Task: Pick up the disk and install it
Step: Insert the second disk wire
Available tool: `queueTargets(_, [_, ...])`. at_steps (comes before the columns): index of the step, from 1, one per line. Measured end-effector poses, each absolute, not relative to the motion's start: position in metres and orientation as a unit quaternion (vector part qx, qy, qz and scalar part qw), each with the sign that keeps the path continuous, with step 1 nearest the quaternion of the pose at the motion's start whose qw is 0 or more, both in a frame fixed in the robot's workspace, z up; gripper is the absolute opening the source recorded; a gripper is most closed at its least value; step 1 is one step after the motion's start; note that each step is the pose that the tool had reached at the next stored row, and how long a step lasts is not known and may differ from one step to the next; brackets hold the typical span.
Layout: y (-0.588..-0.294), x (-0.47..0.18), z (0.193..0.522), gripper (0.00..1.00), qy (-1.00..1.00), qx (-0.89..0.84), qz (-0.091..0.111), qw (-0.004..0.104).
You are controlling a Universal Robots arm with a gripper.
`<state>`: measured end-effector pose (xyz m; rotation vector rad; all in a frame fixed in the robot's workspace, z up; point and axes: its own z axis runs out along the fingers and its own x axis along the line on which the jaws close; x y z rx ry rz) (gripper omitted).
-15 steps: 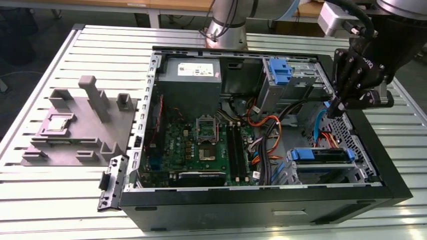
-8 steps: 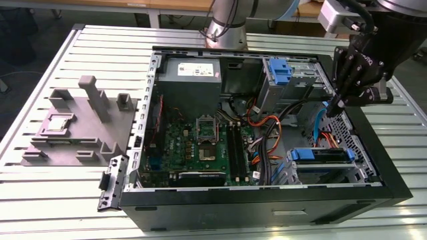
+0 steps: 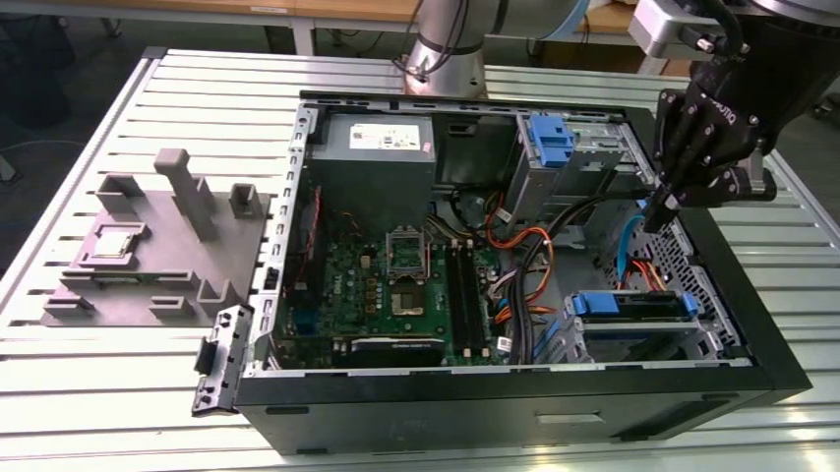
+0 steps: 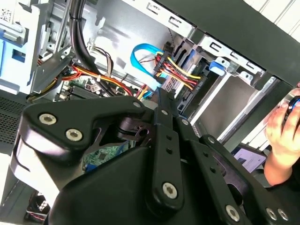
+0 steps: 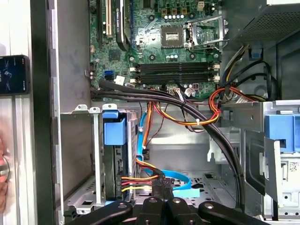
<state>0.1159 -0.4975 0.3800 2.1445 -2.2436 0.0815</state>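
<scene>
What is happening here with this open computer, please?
A robot arm is working over an open computer case on a slatted table. Its gripper hangs above the case at the exterior view's right, over the cables. The blue-framed disk appears to sit in a drive bay close by, apart from the gripper.

The arm (image 3: 453, 39) shows a silver-grey tubular column, its round base set just beyond the far wall of the open computer case (image 3: 525, 393). Above the case's right side the wrist carries a light grey block with a black housing beneath it. The tool (image 3: 660, 211) is matte black, built of flat linkage bars narrowing to slim fingers. In the second wrist view the linkages (image 4: 164, 154) carry round silver screw heads at each pivot.
</scene>
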Motion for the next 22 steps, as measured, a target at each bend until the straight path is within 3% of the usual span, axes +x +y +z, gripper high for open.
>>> queueTargets(4, [-0.4968,0.1162,0.3788,0.11,-0.723,0.691,0.026,0.019])
queueTargets(5, [-0.4965,0.1162,0.3788,0.17,-0.723,0.691,0.026,0.019])
queueTargets(13, [-0.4949,0.1163,0.3793,0.18,-0.722,0.691,0.027,0.020])
queueTargets(14, [-0.4946,0.1163,0.3792,0.25,-0.722,0.691,0.028,0.020])
queueTargets(22, [-0.4917,0.1182,0.3764,0.25,-0.722,0.691,0.028,0.021])
